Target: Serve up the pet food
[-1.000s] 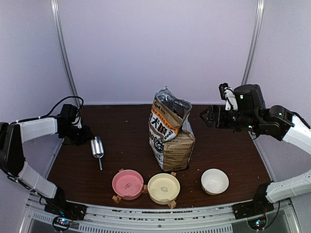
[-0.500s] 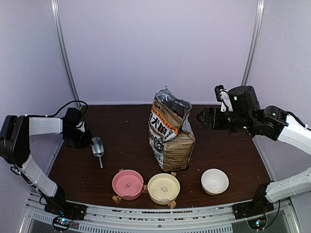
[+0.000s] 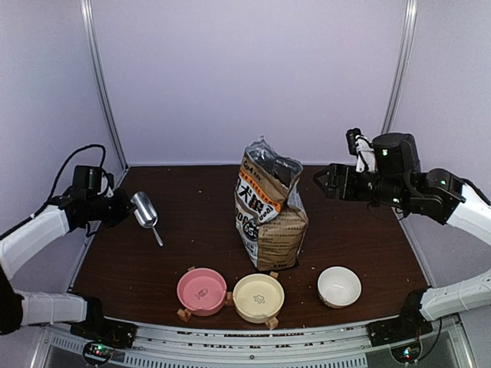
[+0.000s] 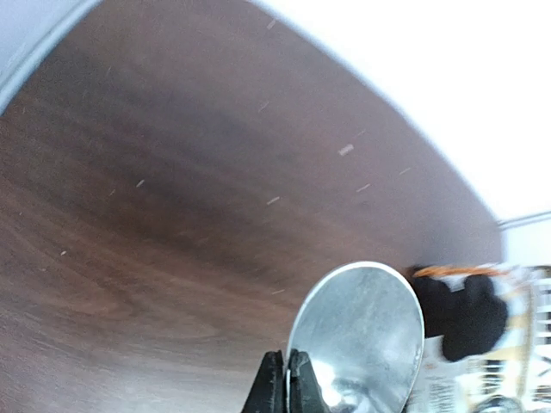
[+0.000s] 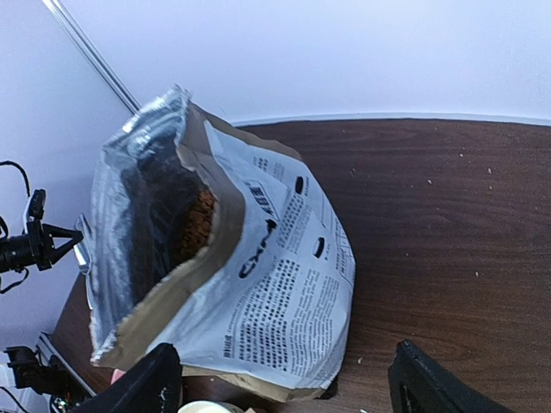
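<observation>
The pet food (image 5: pixel 200 225) shows as reddish-brown kibble inside the open mouth of the bag (image 5: pixel 258 267). That bag (image 3: pixel 268 218) stands upright mid-table. At the far left, my left gripper (image 3: pixel 120 208) is shut on the rim of a shiny metal scoop (image 3: pixel 143 208) held above the table, handle pointing down to the right. In the left wrist view the fingers (image 4: pixel 275 383) pinch the edge of the scoop (image 4: pixel 362 331). My right gripper (image 3: pixel 326 182) hovers open to the right of the bag's top. In its own view the right gripper (image 5: pixel 284 391) has the bag beyond its wide jaws, untouched.
Three bowls sit in a row near the front edge: a pink bowl (image 3: pixel 202 290), a yellow bowl (image 3: pixel 258 297) and a white bowl (image 3: pixel 339 285). A metal frame and pale walls enclose the dark wooden table (image 3: pixel 360 238).
My left gripper has shut on the scoop and lifted it off the table, pulling back to the left. The right gripper shifted only slightly near the bag.
</observation>
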